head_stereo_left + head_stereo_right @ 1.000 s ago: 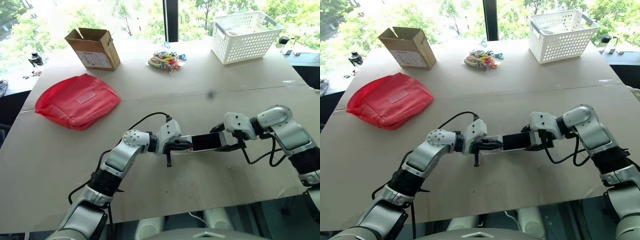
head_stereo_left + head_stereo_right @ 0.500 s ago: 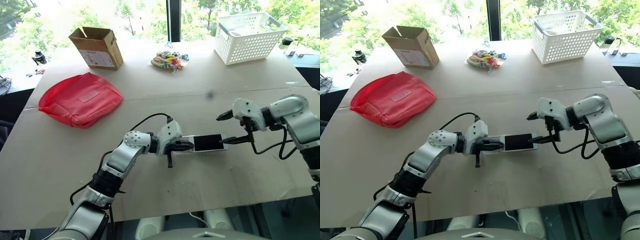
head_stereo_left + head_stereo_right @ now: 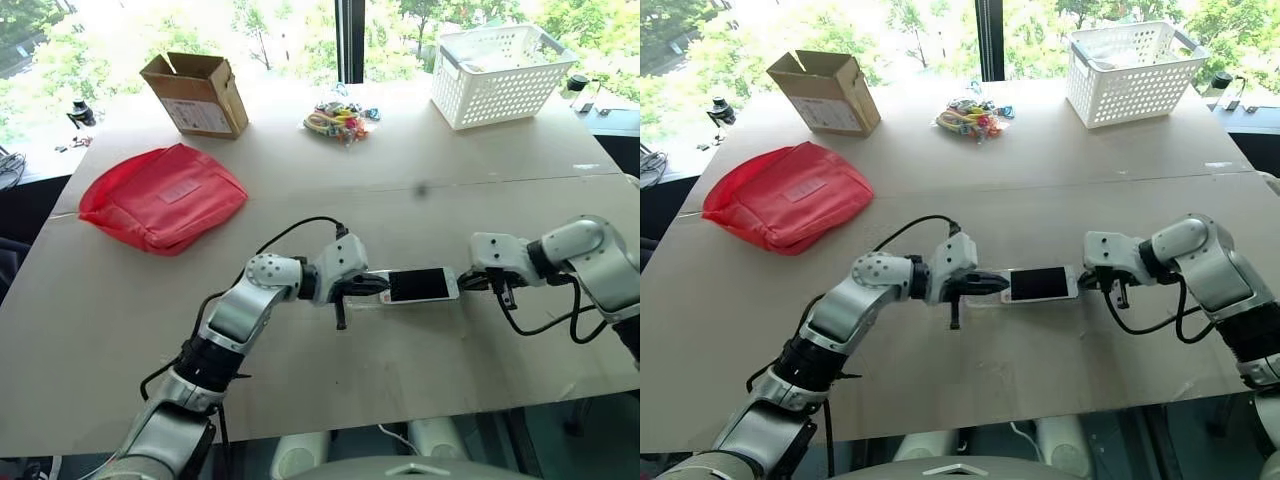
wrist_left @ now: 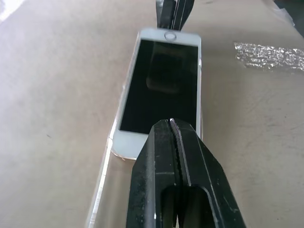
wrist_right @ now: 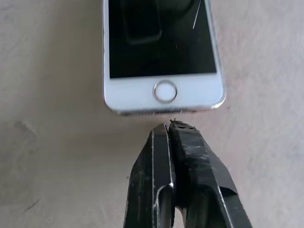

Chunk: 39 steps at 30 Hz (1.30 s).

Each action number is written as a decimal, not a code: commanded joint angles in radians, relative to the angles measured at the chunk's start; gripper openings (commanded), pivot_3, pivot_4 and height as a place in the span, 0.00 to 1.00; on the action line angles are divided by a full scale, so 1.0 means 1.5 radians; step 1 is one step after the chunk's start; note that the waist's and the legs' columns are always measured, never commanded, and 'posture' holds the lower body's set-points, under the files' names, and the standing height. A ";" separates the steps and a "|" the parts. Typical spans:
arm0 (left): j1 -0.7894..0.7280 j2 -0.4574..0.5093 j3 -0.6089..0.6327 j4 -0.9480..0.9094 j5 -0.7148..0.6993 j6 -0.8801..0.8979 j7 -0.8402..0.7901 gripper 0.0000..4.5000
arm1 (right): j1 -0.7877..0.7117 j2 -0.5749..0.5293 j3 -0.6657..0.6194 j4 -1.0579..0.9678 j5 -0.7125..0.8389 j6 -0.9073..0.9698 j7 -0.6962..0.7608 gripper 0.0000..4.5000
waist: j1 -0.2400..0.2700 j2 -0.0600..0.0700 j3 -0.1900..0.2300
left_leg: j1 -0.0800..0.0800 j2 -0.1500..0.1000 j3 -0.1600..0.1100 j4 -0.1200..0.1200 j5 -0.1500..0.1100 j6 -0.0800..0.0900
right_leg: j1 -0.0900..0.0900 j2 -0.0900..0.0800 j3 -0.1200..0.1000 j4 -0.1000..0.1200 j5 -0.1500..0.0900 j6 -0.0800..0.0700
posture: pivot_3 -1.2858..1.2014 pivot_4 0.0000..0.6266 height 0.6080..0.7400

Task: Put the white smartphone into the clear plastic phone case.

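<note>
The white smartphone (image 3: 418, 285) lies flat, screen up, on the table between my two grippers. My left gripper (image 3: 382, 288) is shut, and its tip rests over the phone's near end (image 4: 156, 90). A glinting edge of the clear plastic phone case (image 4: 100, 183) runs along the phone's side back toward that gripper; the rest of the case is hard to make out. My right gripper (image 3: 463, 283) is shut too, with its tip (image 5: 170, 126) right at the phone's home-button end (image 5: 165, 91). I cannot tell whether it touches the phone.
A red fabric pouch (image 3: 163, 197) lies at the left. At the back stand a cardboard box (image 3: 195, 95) and a white basket (image 3: 503, 73), with a small heap of colourful items (image 3: 340, 120) between them. A shiny strip of tape (image 4: 268, 50) is stuck to the table near the phone.
My right gripper was open around the phone's right end, drew back, then closed; its shut tip now sits at that end. My left hand has risen a little.
</note>
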 commanded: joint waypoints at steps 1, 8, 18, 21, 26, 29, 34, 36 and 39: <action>-0.007 0.071 0.054 -0.058 -0.003 0.041 -0.009 0.00 | -0.012 -0.002 0.000 -0.026 -0.006 0.008 0.001 0.02 | 0.000 0.000 0.000 | 0.000 0.000 0.000 0.000 0.000 0.000 | 0.000 0.000 0.000 0.000 0.000 0.000 | 0.52 0.24 1.00; 0.079 0.185 0.084 -0.074 -0.014 0.064 -0.047 0.00 | -0.019 -0.002 0.001 -0.035 -0.008 0.018 0.002 0.02 | -0.001 0.000 0.000 | -0.001 0.000 0.000 -0.001 0.000 0.000 | -0.001 0.000 0.000 -0.001 0.000 0.000 | 0.52 0.24 1.00; 0.056 0.054 0.024 0.010 0.001 -0.002 -0.027 0.00 | -0.030 -0.009 0.004 -0.032 -0.019 0.023 0.007 0.02 | 0.001 0.000 0.001 | -0.001 0.000 0.001 0.001 0.000 0.000 | 0.000 0.000 -0.001 -0.001 0.000 0.000 | 0.52 0.24 1.00; 0.054 0.035 0.019 0.005 -0.012 0.002 -0.034 0.00 | -0.030 -0.010 0.007 -0.039 -0.021 0.029 0.008 0.02 | 0.000 0.000 0.001 | -0.001 0.000 0.001 0.000 0.000 0.000 | 0.000 0.000 -0.001 0.000 0.000 0.000 | 0.52 0.24 1.00; 0.059 0.036 0.028 -0.005 -0.009 0.001 -0.034 0.00 | -0.024 -0.003 0.013 -0.043 -0.026 0.032 0.005 0.02 | 0.001 0.000 0.001 | -0.001 0.000 0.001 0.000 0.000 0.000 | 0.000 0.000 -0.001 0.000 0.000 0.000 | 0.52 0.24 1.00; 0.055 0.060 0.054 -0.022 -0.014 0.009 -0.035 0.00 | -0.023 -0.004 0.013 -0.027 -0.030 0.021 0.003 0.02 | 0.001 0.000 0.001 | -0.001 0.000 0.001 0.000 0.000 0.000 | 0.000 0.000 -0.001 0.000 0.000 0.000 | 0.52 0.24 1.00; 0.062 0.115 0.070 -0.040 -0.015 0.027 -0.053 0.00 | -0.024 -0.004 0.015 -0.004 -0.037 0.004 -0.001 0.02 | 0.001 0.000 0.001 | -0.001 0.000 0.001 0.000 0.000 0.000 | 0.000 0.000 -0.001 0.000 0.000 0.000 | 0.52 0.24 1.00; 0.068 0.138 0.066 -0.052 -0.020 0.051 -0.063 0.00 | -0.022 -0.001 0.017 0.001 -0.039 -0.001 -0.003 0.02 | 0.000 0.000 0.001 | -0.001 0.000 0.001 0.000 0.000 0.000 | 0.000 0.000 -0.001 0.000 0.000 0.000 | 0.52 0.24 1.00; 0.066 0.136 0.048 -0.046 -0.016 0.061 -0.060 0.00 | -0.022 0.003 0.018 0.003 -0.041 -0.003 -0.003 0.02 | 0.001 0.000 0.001 | -0.001 0.000 0.001 0.000 0.000 0.000 | 0.000 0.000 -0.001 0.000 0.000 0.000 | 0.52 0.24 1.00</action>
